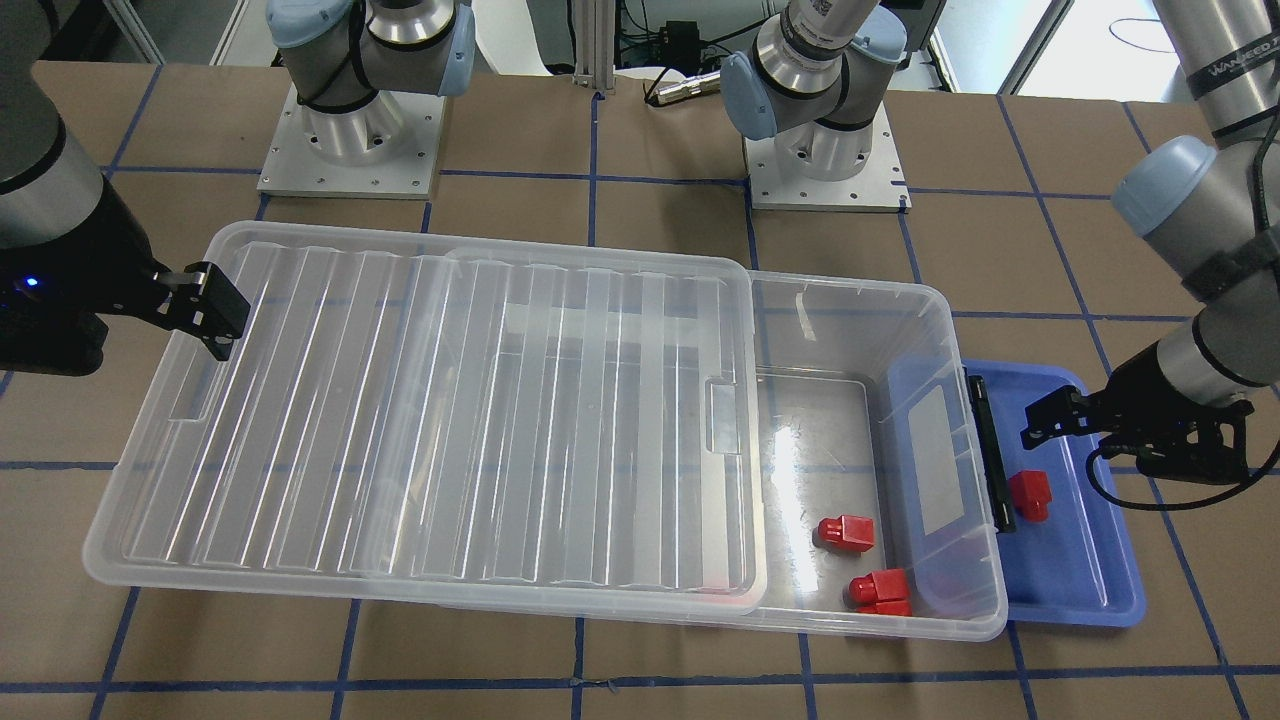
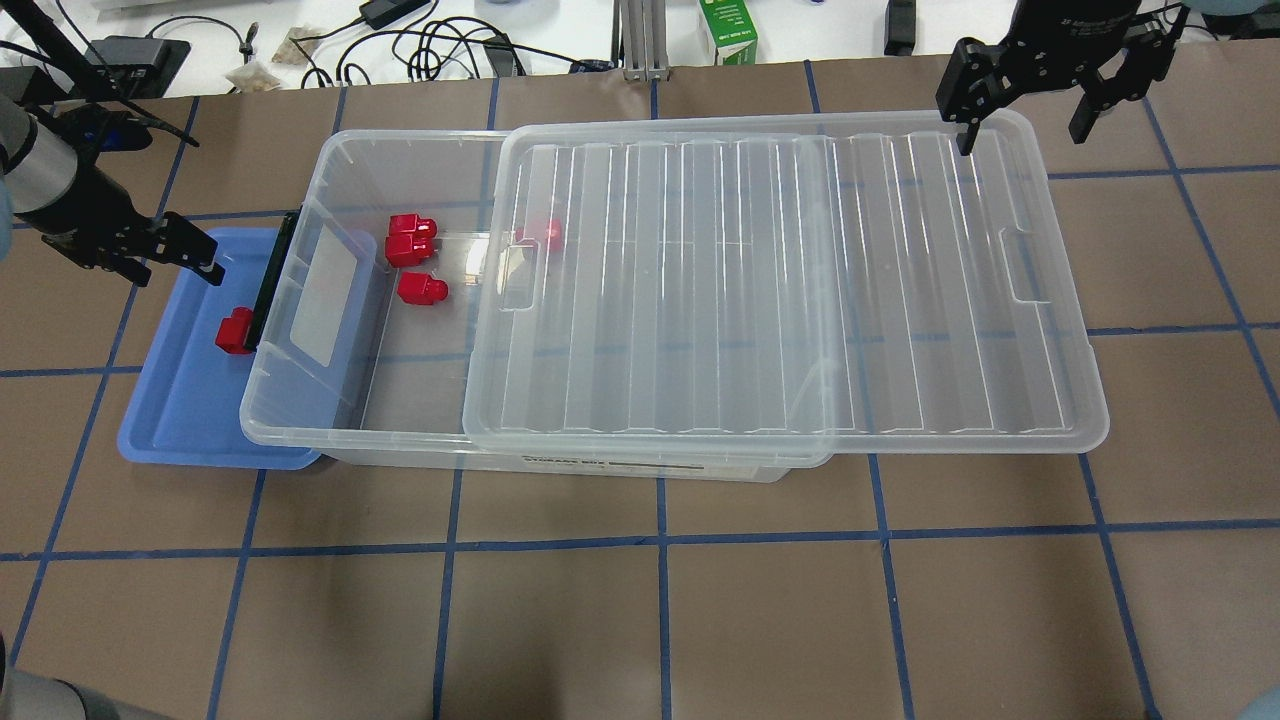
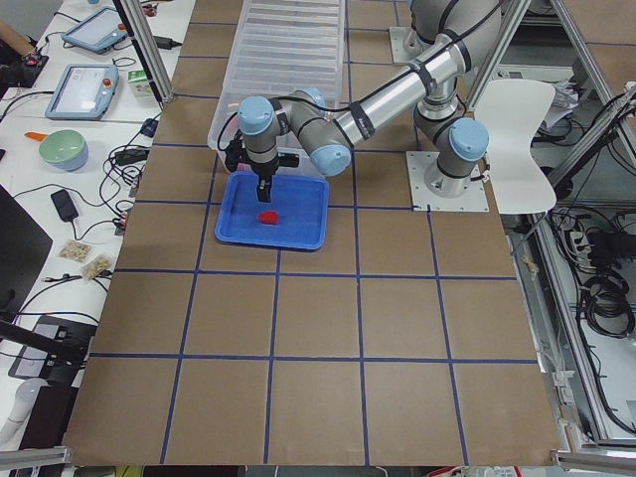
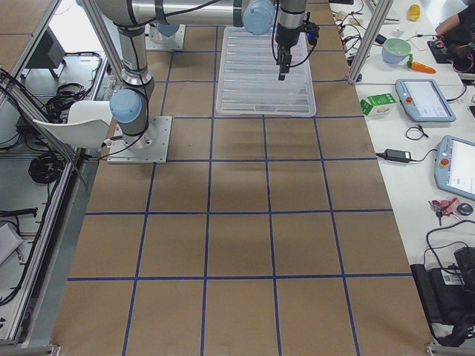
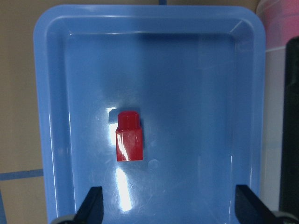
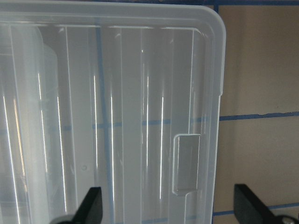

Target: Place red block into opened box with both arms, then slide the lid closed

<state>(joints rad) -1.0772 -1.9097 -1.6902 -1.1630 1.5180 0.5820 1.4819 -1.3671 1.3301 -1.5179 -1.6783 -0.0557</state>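
One red block (image 5: 129, 142) lies in the blue tray (image 5: 56, 140), with its stub pointing away from my fingers. My left gripper (image 5: 170, 205) hangs open just above the tray (image 2: 170, 420), and the block (image 2: 236, 331) sits a little beyond and beside it (image 2: 185, 255). The clear box (image 2: 300, 440) has its left end uncovered, and three red blocks (image 2: 408, 250) lie inside. The ribbed lid (image 2: 780, 290) covers the rest and overhangs to the right. My right gripper (image 2: 1030, 110) is open and empty above the lid's (image 6: 117, 116) far right corner.
The blue tray (image 1: 1090, 590) is beside the box's end with the black bar (image 1: 990, 450). Both arm bases (image 1: 350, 130) stand in front of the box. A green carton (image 2: 727, 30) and cables lie along the table's back edge.
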